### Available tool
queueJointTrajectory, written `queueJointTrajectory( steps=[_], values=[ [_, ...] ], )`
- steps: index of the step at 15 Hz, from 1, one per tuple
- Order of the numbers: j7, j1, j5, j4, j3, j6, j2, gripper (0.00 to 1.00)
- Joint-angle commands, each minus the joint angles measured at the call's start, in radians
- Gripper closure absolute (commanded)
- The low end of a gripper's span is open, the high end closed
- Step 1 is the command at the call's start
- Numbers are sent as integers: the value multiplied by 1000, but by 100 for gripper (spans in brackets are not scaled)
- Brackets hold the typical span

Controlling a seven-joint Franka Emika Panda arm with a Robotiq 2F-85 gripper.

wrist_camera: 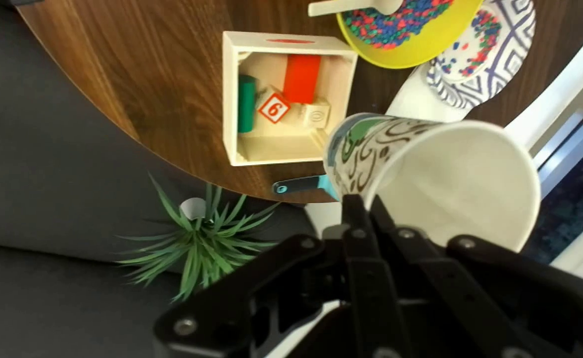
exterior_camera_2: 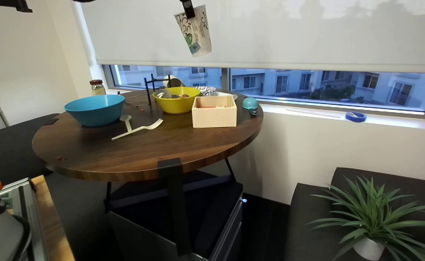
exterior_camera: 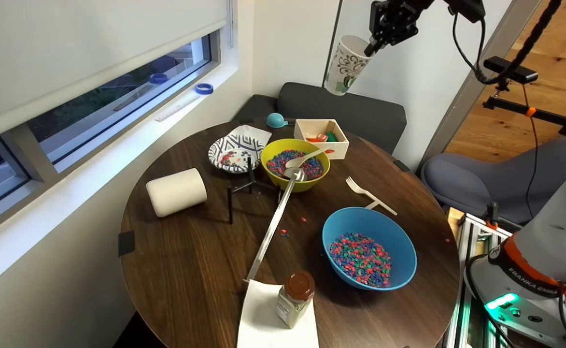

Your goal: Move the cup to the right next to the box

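The cup is a white paper cup with brown swirls and a green patch, seen in both exterior views (exterior_camera: 342,72) (exterior_camera_2: 197,34) and the wrist view (wrist_camera: 363,151). My gripper (wrist_camera: 366,200) is shut on its wall at the rim, one finger inside and one outside. The cup hangs tilted, high above table level, mouth towards the gripper. In an exterior view only the dark fingertip part of the gripper (exterior_camera_2: 189,11) shows. The box is a pale wooden open box (exterior_camera: 336,151) (exterior_camera_2: 214,117) (wrist_camera: 230,99) near the table edge, holding several blocks. The cup's lower end overlaps its corner in the wrist view.
Beside the box stand a yellow bowl (exterior_camera: 285,182) with a spoon and ladle, a teal scoop (exterior_camera: 276,120) and a patterned plate (exterior_camera: 217,153). A fork (exterior_camera: 358,188), blue bowl (exterior_camera: 379,224), black stand (exterior_camera: 230,205), white roll (exterior_camera: 176,192) and brown-lidded jar (exterior_camera: 298,290) are also on the table.
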Motion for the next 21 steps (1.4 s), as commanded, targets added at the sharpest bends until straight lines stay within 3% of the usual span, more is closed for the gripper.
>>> queueJointTrajectory(
  steps=[1,2,9,16,21],
  values=[
    [3,-63,24,-134,-25,78,-104,99],
    [-8,-57,12,-63,-7,35,-48,99],
    [-13,-66,10,-65,-2,39,-51,99],
    [53,-166,62,-37,-97,106,25,99],
    [24,-163,148,-6,-163,228,140,99]
  ],
)
